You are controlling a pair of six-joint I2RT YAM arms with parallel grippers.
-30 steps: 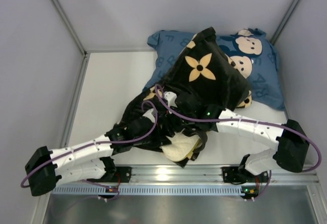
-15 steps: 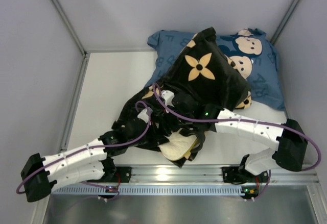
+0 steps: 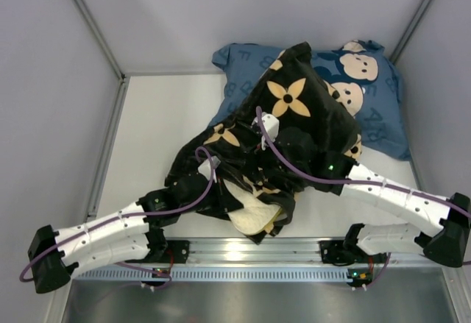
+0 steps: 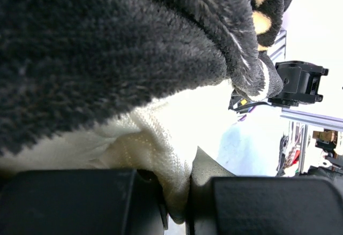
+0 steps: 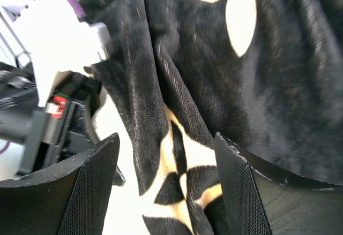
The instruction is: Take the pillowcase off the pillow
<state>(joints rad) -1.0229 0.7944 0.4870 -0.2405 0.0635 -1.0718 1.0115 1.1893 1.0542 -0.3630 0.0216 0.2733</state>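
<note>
The black pillowcase (image 3: 298, 106) with tan flowers lies crumpled across the table's middle, still over most of the cream pillow (image 3: 255, 215), whose near end sticks out. My left gripper (image 3: 213, 190) is shut on a fold of the pillow's cream cloth (image 4: 179, 189), with the pillowcase's (image 4: 107, 47) hem bunched just above it. My right gripper (image 3: 274, 145) hovers over the pillowcase, open. In the right wrist view its fingers (image 5: 86, 192) stand wide apart, with dark folds of the pillowcase (image 5: 179, 160) between and beyond them.
A blue pillow (image 3: 375, 91) with cartoon mice lies at the back right, partly under the pillowcase. The aluminium rail (image 3: 243, 253) with both arm bases runs along the near edge. White walls close in the left, right and back.
My right gripper has lifted and moved farther back over the pillowcase, which now shows another flower at its left. The left arm rose a little, still gripping.
</note>
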